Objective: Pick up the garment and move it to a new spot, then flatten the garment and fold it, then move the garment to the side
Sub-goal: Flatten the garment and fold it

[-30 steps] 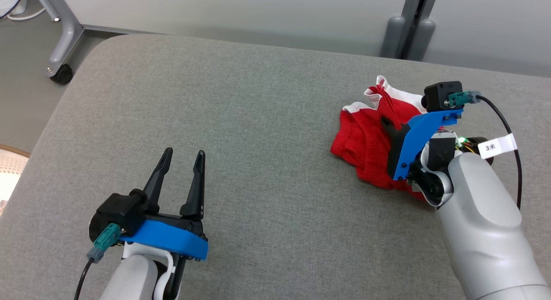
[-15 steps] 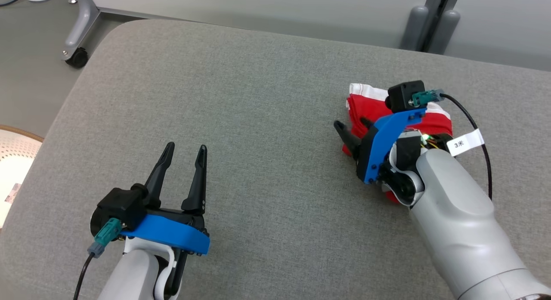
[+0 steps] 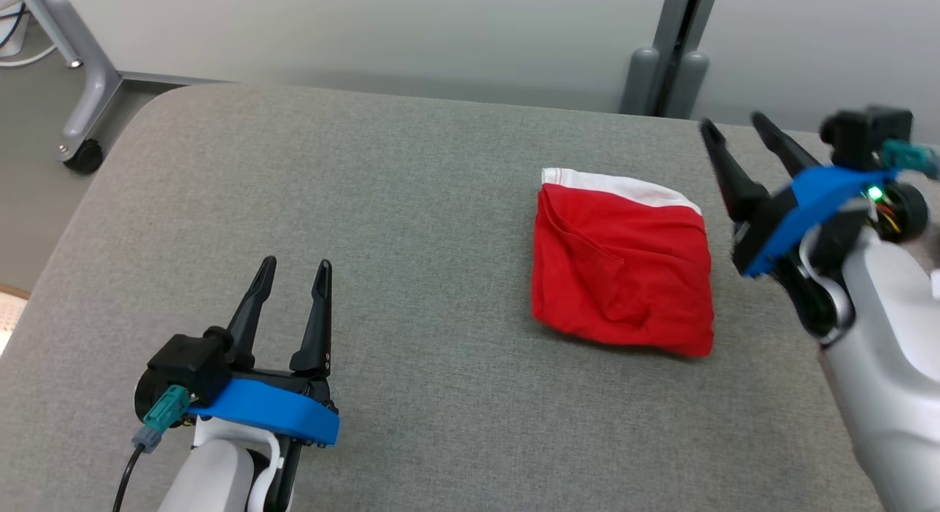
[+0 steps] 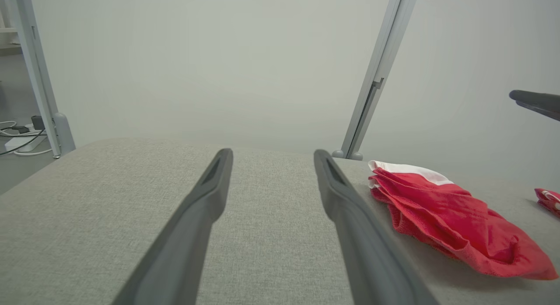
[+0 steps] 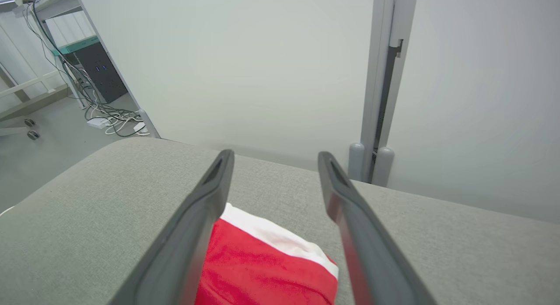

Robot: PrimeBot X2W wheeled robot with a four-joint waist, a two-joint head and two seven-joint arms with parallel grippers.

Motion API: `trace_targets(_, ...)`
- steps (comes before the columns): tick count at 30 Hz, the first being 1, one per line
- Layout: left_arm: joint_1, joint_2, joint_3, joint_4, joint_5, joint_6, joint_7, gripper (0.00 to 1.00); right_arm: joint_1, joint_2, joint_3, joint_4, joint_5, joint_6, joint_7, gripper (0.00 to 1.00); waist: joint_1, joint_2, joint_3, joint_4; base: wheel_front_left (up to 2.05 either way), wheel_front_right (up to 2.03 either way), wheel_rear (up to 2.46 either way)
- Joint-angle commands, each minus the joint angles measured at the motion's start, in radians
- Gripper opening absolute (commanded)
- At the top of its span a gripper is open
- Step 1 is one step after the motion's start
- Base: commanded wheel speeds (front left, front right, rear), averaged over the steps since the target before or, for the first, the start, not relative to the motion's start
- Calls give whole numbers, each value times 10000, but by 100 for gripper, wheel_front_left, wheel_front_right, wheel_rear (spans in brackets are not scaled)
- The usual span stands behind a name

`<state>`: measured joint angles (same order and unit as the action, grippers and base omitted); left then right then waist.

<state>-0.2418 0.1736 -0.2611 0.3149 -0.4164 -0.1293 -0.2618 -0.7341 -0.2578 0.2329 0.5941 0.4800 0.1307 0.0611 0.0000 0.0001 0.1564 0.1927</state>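
On the grey table (image 3: 367, 203), right of centre, leaves the garment (image 3: 624, 269) folded flat. Lifts the right gripper (image 3: 732, 121) clear beside it, fingers now apart after clamping cloth. Holds the left gripper (image 3: 297, 264) apart, empty. Probably leaves more handling of the cloth to do.

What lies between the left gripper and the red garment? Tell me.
Bare grey table surface between the left gripper and the red garment, seen in the head view.

A red garment (image 3: 624, 277) is showing a white band along one edge, against a plain grey woven table (image 3: 330, 189). Black fingers (image 3: 317, 314) are contrasting with blue brackets (image 3: 264, 416) and white arms (image 3: 213, 482).
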Motion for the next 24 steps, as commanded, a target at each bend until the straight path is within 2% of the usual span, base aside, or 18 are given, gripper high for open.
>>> trace_targets(1,152,34,55,-15,37,-13,-41,100,421,-183,-229,16,-313,1,-120,100,0,-1,-97,-128,0,0,0)
trace_targets(3,144,2,67,-31,39,-13,-41,100,902,-350,-604,102,-897,1,-244,100,0,-1,-97,-196,0,0,0)
trace_targets(5,147,-22,34,-41,33,-13,-41,100,1340,-251,-920,203,-1424,2,-407,100,0,-1,-71,-224,0,0,0)
trace_targets(15,-112,65,-144,-35,11,-13,-41,100,1982,1010,-1435,1090,-3527,1,-1176,100,0,-1,81,-69,0,0,0)
trace_targets(16,-135,75,-168,-17,14,-13,-41,100,1938,1142,-1418,1223,-3686,1,-1205,53,0,-1,80,-32,0,0,0)
trace_targets(17,-160,104,-195,-4,37,-13,-41,100,1899,1256,-1343,1366,-3842,1,-1201,33,0,-1,76,-3,0,0,0)
trace_targets(18,-185,124,-224,14,41,-13,-41,100,1853,1357,-1258,1515,-4023,1,-1209,0,0,-1,73,27,0,0,0)
trace_targets(24,-427,159,-381,149,129,-13,-41,100,1568,1871,-836,2386,-4630,1,-1168,0,0,-1,29,144,0,0,0)
